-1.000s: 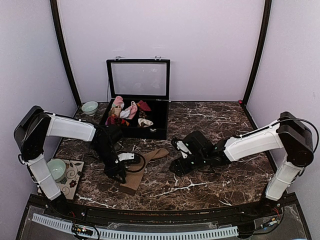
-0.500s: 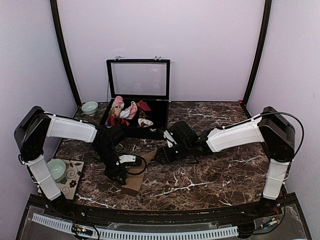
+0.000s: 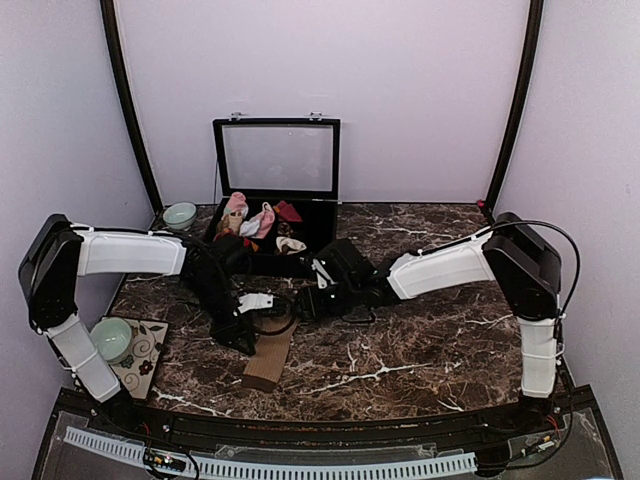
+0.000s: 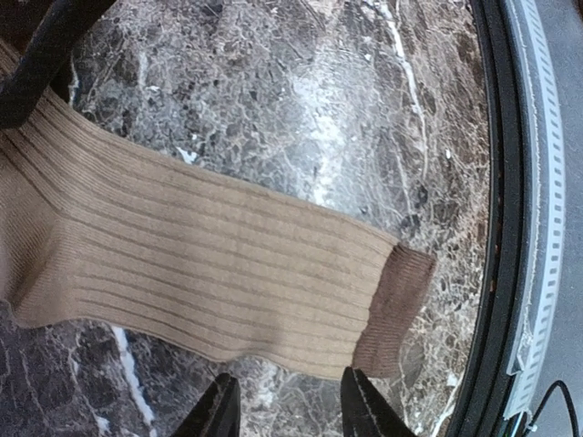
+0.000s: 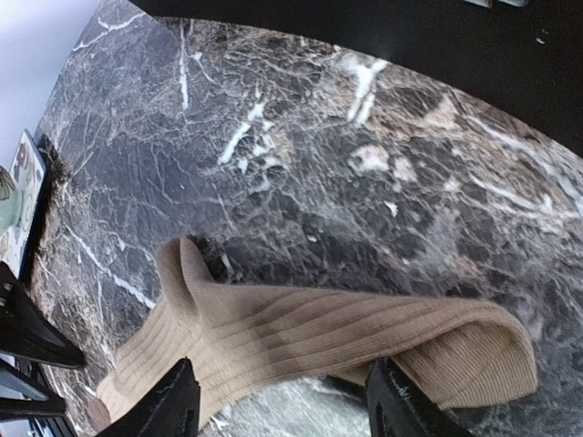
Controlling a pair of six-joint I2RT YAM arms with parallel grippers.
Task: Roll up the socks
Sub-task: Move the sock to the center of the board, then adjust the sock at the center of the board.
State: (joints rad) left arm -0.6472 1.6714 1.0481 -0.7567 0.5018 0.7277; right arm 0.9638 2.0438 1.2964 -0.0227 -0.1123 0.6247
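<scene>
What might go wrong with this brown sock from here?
1. The right claw straddles the folded end of the tan sock, where layers overlap. If it closes, it may pinch only the top layer.
2. The sock's cuff lies near the front rim of the table, by the left claw. A tug could drag it off.
3. The right arm works close to the open black box and might bump it.

Lighting even, diffuse, overhead; soft shadows. Worktop (image 3: 430, 345): faint sheen. Top view bowed at edges. Sock (image 4: 209, 264) ribs crisp.
</scene>
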